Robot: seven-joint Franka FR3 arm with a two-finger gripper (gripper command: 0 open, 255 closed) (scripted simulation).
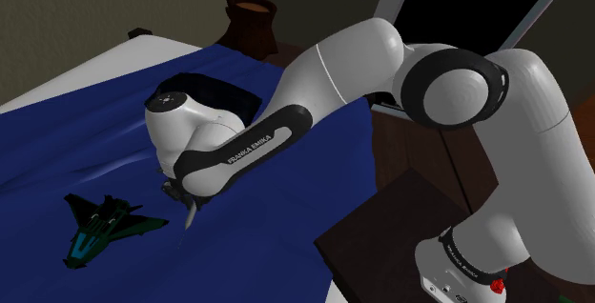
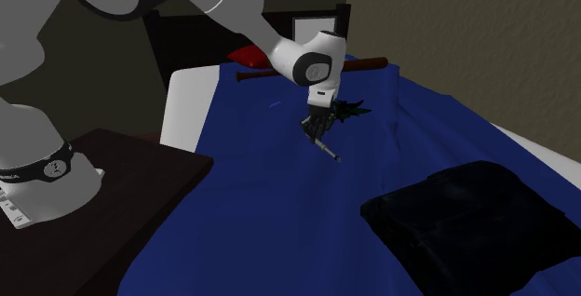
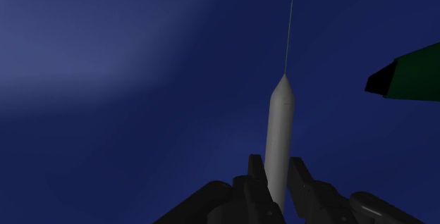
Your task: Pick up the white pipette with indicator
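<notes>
One blue bed (image 1: 86, 130) carries everything, and its soft cover is the hazard: I judge the needle tip could snag there and lever the pipette (image 3: 280, 131) out of a grip taken near one end. The white arm (image 1: 353, 63) reaches out from its stand, wrist bent steeply downward. A dark toy jet (image 1: 103, 225) lies just beside. The tool (image 3: 277, 170) has its fingers nearly together, clasping the pale pipette's thick end, tip slanting toward the cover.
</notes>
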